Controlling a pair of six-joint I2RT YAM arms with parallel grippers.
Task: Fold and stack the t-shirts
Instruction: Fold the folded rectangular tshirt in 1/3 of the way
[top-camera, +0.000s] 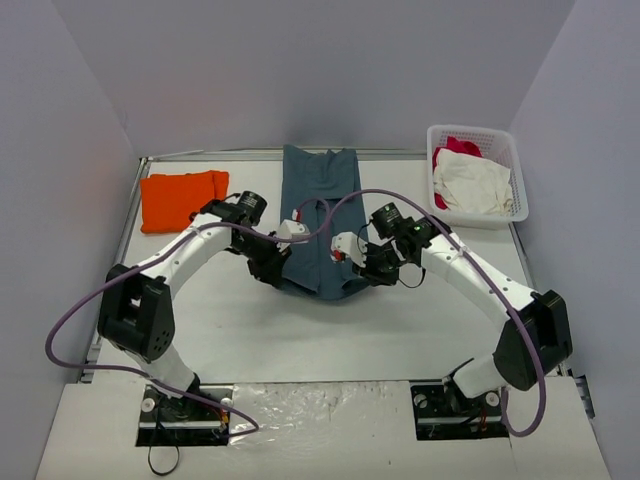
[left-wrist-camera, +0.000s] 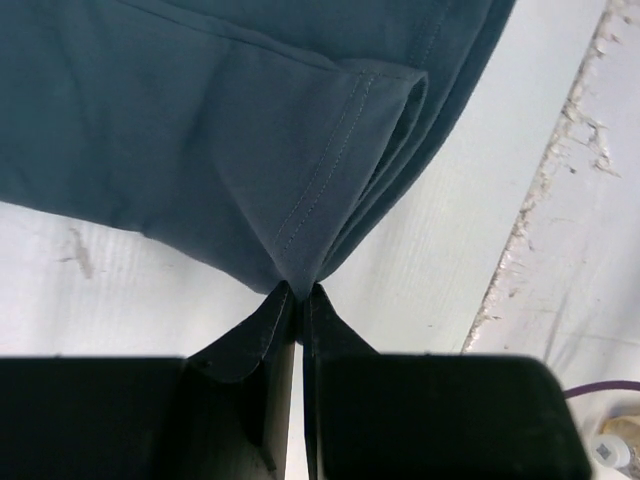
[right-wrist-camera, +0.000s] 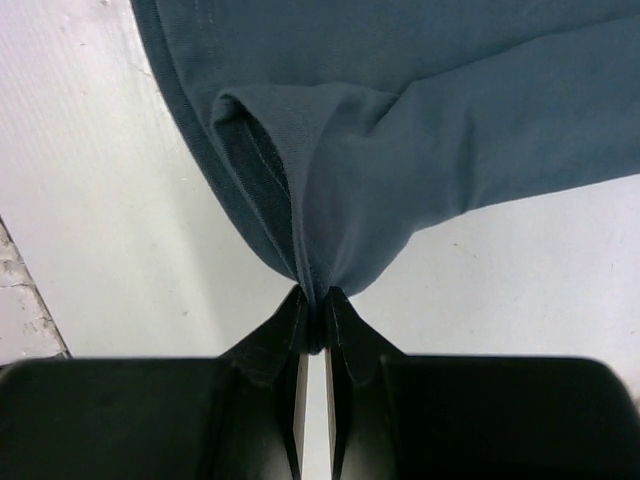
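Left gripper (left-wrist-camera: 298, 290) is pinched tight on a near hem corner of the blue shirt (left-wrist-camera: 200, 120), with cloth bunching into the tips. Right gripper (right-wrist-camera: 314, 295) is the same, clamped on the other near corner. Both arms reach inward over the table (top-camera: 300, 330), elbows out, wrists angled toward each other at the shirt's near end. Blue shirt lies mid-table as a long strip running away from the bases, near edge gathered between the grippers. Orange shirt (top-camera: 182, 198) is folded at far left, apart from the blue one. Count: 2 arms, 2 shirts, 1 basket (top-camera: 480, 218) far right, holding 1 white garment (top-camera: 475, 185) and 1 red-pink garment (top-camera: 455, 148).
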